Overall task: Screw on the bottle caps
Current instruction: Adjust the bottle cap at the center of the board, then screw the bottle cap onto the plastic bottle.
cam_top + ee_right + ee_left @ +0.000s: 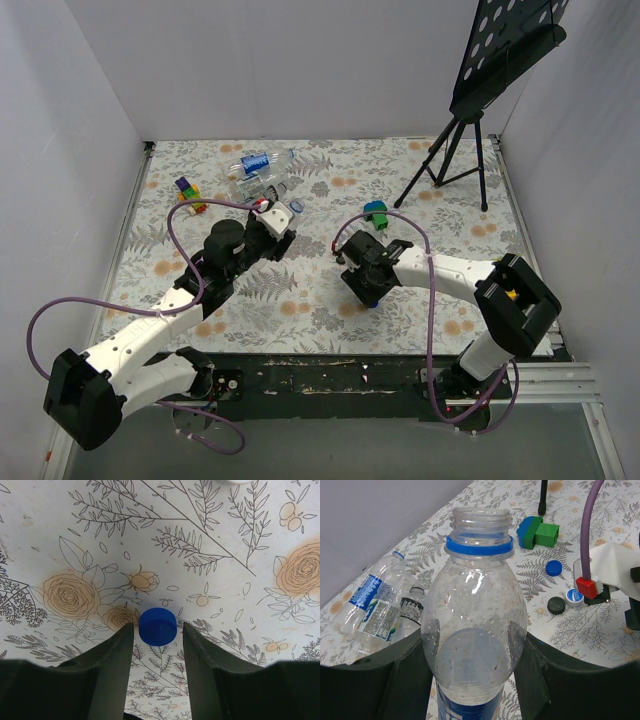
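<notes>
My left gripper (pixel 474 652) is shut on a clear bottle (pixel 476 605) with a blue neck ring and an open, capless mouth, held upright in the left wrist view. In the top view this bottle (pixel 281 213) sits at the left gripper (pixel 272 228). My right gripper (pixel 158 625) stands open, pointing down, with a blue cap (pixel 157 630) lying on the table between its fingertips. A small gap shows on each side of it. The same cap (pixel 373 301) peeks out under the right gripper (pixel 370 288). Three more caps lie beyond the held bottle: blue (pixel 553 568), black (pixel 556 605) and pale (pixel 575 597).
Other clear bottles (pixel 258 172) lie on their sides at the back left, also in the left wrist view (pixel 372 605). A green-and-blue toy block (pixel 376 212) sits behind the right gripper, coloured blocks (pixel 188 192) at far left. A music stand tripod (pixel 450 160) occupies the back right.
</notes>
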`<control>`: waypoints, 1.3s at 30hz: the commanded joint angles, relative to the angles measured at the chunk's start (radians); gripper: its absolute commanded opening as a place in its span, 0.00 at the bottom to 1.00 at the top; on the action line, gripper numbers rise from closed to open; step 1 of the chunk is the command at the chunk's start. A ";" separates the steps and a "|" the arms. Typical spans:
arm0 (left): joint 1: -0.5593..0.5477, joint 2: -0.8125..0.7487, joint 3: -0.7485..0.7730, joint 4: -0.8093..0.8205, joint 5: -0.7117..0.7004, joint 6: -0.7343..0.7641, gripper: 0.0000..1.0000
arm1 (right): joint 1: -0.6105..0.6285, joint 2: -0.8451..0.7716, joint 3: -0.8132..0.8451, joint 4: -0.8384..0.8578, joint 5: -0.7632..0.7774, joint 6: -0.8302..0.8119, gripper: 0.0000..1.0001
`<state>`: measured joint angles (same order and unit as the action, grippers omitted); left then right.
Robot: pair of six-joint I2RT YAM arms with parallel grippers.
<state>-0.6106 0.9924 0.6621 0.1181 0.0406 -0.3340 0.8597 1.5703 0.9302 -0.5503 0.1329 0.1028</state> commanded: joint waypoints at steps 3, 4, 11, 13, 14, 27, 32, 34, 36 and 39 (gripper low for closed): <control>0.000 -0.032 -0.002 0.029 -0.011 0.000 0.04 | 0.015 0.033 0.056 -0.043 0.034 -0.003 0.47; 0.000 -0.032 -0.004 0.028 -0.010 -0.002 0.04 | 0.015 0.036 0.061 -0.043 0.037 -0.003 0.45; 0.002 -0.032 -0.002 0.026 -0.004 0.000 0.04 | 0.016 0.045 0.062 -0.059 0.042 -0.011 0.27; 0.000 -0.032 -0.002 0.023 0.005 0.000 0.04 | 0.016 0.033 0.065 -0.065 0.039 -0.015 0.19; 0.000 -0.034 -0.001 0.020 0.016 0.003 0.03 | 0.016 0.021 0.065 -0.065 0.031 -0.020 0.14; 0.000 -0.046 0.002 -0.070 0.435 0.113 0.06 | 0.006 -0.349 0.234 -0.066 -0.311 -0.234 0.10; 0.000 -0.029 0.014 -0.104 0.573 0.136 0.07 | 0.006 -0.434 0.327 -0.086 -0.378 -0.343 0.10; -0.002 -0.021 0.019 -0.110 0.619 0.136 0.07 | 0.006 -0.441 0.363 -0.099 -0.395 -0.388 0.10; -0.006 -0.018 0.022 -0.112 0.653 0.135 0.07 | 0.006 -0.443 0.395 -0.103 -0.414 -0.423 0.10; -0.020 -0.015 0.027 -0.112 0.670 0.139 0.07 | 0.006 -0.443 0.429 -0.096 -0.440 -0.462 0.10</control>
<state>-0.6151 0.9802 0.6621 0.0177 0.6193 -0.2157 0.8700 1.1316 1.2972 -0.6411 -0.2413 -0.2642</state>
